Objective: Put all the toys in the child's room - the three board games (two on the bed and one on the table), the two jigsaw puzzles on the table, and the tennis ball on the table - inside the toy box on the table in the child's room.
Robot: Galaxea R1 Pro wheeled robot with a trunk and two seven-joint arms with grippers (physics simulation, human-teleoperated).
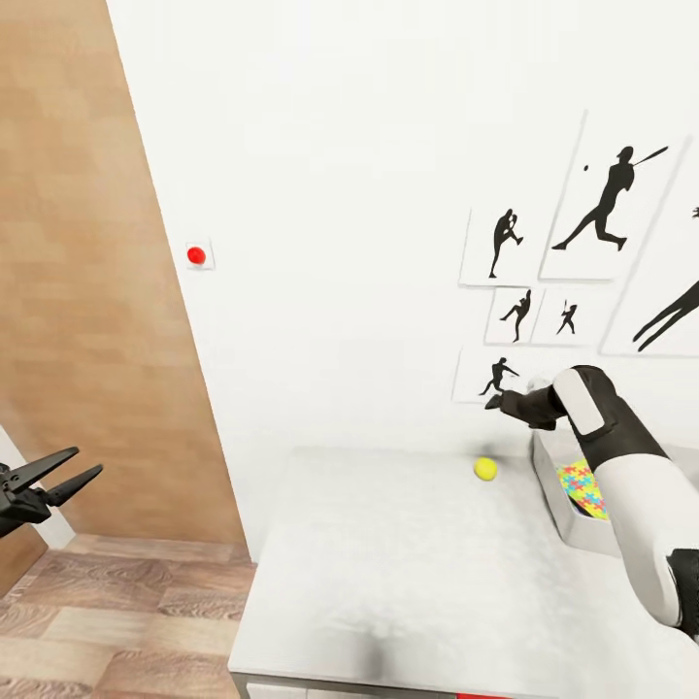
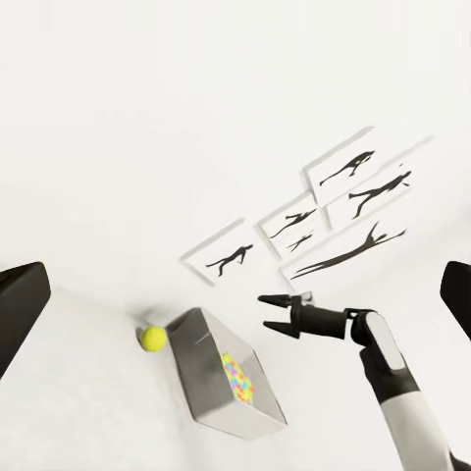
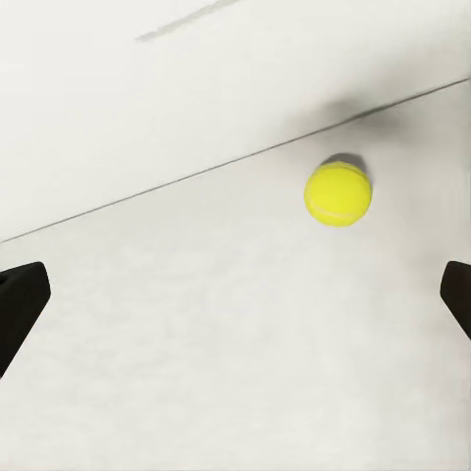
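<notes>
Where the head view begins, at its near left edge, the left gripper (image 1: 78, 469) is recorded: black, jaws parted, nothing held, hanging over the wood-plank floor (image 1: 116, 621) and well apart from the desk.

Desk (image 1: 408, 573): pale grey speckled top, its near corner seen at the lower centre of the head view, its far edge set against the white wall (image 1: 340, 194).

Right arm (image 1: 631, 466): white and black, reaching forward over the right part of the desk.

Toy box (image 1: 553, 485): pale grey open-topped bin with sloped sides, standing on the desk at the right, partly covered by the right arm. One jigsaw puzzle (image 1: 581, 485), multicolour, is seen lying inside it; the same panel is visible inside the bin in the left wrist view.

Tennis ball (image 1: 485, 469): small, yellow-green, resting on the desk near the wall, just beside the toy box on its left and outside it.

Right gripper (image 1: 493, 400): black, jaws spread apart and empty, held above the desk and above the ball without contact.

Red button (image 1: 196, 255): small, round, mounted on the wall at the left.

Wall pictures (image 1: 602, 204): white panels with black sports silhouettes, grouped on the wall behind the right gripper.
</notes>
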